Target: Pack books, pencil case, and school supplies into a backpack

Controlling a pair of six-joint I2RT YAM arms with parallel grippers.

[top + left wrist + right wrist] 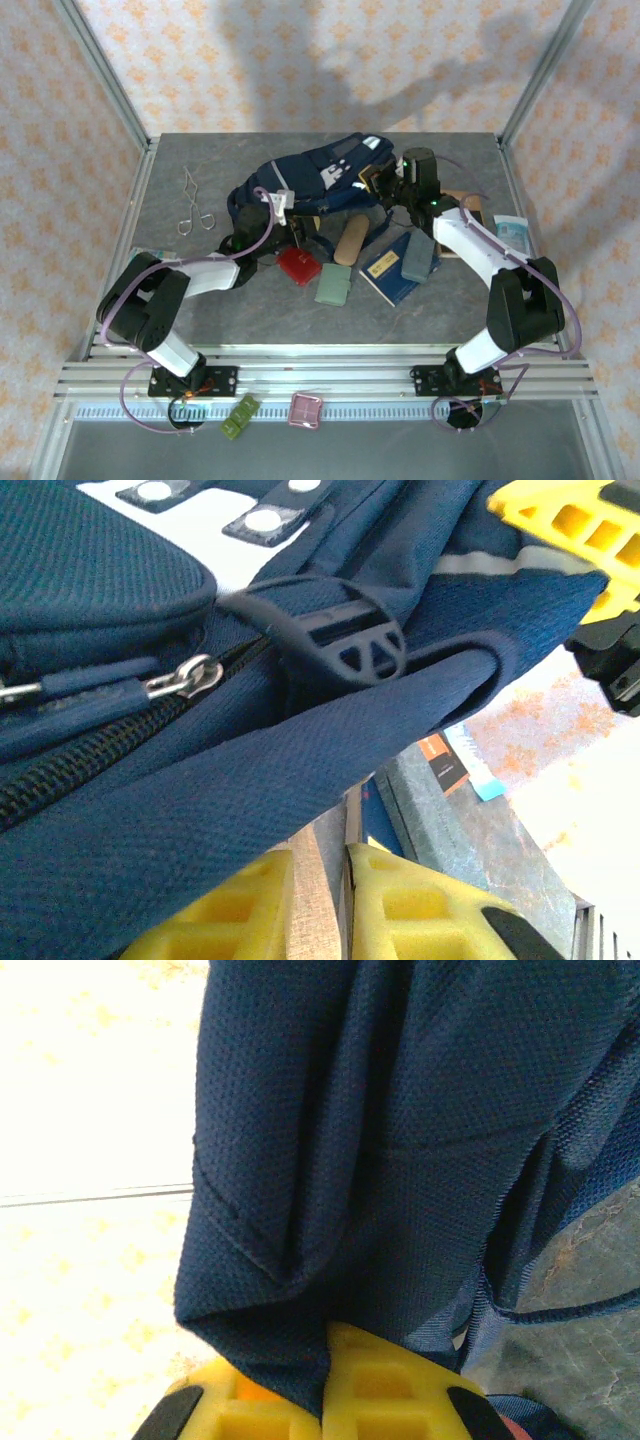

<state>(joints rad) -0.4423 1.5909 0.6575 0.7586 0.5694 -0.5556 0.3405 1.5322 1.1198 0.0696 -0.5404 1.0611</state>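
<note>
Zero items packed: books (393, 268), pencil case (349, 243) and red case (298, 266) lie on table (200, 300) just beside backpack (320, 180).
Step, by judgement: opening bag.
Right end effector (325, 1380) clenched on backpack fabric.
Left end effector (335, 900) under zipper flap; not gripping.
Next calls for: widen mouth, keep it held.
Book lettering too small to read.
</note>
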